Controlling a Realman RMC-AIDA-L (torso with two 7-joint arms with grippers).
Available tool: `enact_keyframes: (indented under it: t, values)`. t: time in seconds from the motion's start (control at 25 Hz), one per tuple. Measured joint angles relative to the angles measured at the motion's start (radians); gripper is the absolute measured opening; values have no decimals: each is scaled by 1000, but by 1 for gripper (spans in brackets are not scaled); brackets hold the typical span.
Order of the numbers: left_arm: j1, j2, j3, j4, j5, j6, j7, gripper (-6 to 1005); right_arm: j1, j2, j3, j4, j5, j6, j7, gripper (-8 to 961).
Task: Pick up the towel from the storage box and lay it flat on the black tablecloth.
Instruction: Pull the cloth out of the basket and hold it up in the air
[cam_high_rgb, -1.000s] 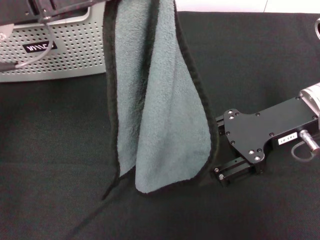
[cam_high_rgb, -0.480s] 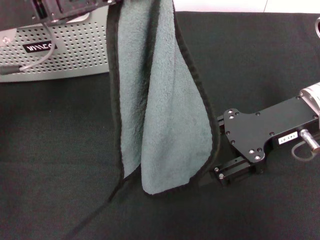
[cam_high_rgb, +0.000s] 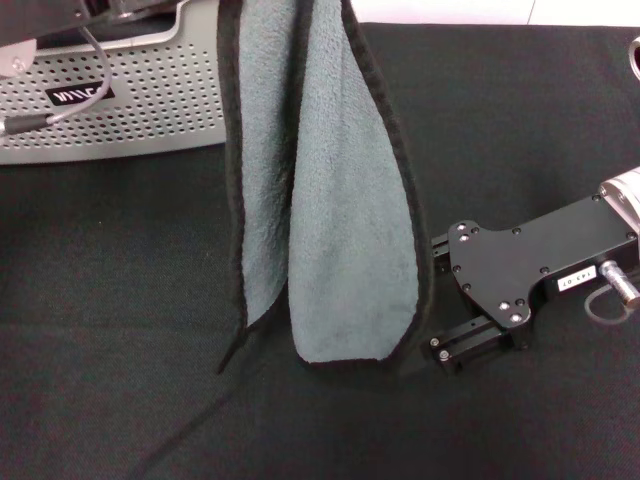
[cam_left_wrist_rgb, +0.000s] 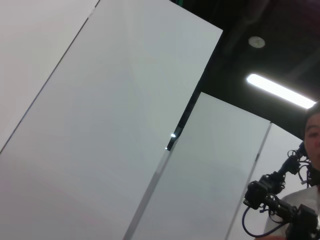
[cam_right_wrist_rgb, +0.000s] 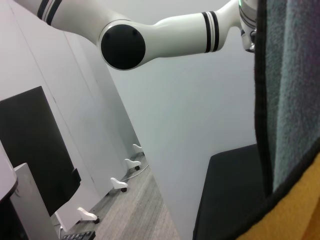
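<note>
Right hand (cam_high_rgb: 447, 350) was held above the black tablecloth (cam_high_rgb: 110, 330), fingertips against the towel's (cam_high_rgb: 330, 220) hem; grip could not be told. Towel hung folded, lower edge above the cloth. Storage box (cam_high_rgb: 130, 100) behind; left hand unseen.

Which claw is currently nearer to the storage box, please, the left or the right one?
Left. The left claw is up above the storage box at the table's far left, while the right claw is held above the black tablecloth, beside the hanging towel.
</note>
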Motion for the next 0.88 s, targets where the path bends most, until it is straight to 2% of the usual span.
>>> enact_keyframes:
  t: [0.28,0.52,0.88]
  values:
    - [-1,3,-16,0,2,-6,1,13,5,0,-2,0,-1,0,5,654]
    - [-1,-1,-62,0,35,-6,1,13,3,-3,-7,-2,5,-1,11,652]
    - [-1,-8,-62,0,38,2,-3,14,-13,-8,89,8,0,-28,9,649]
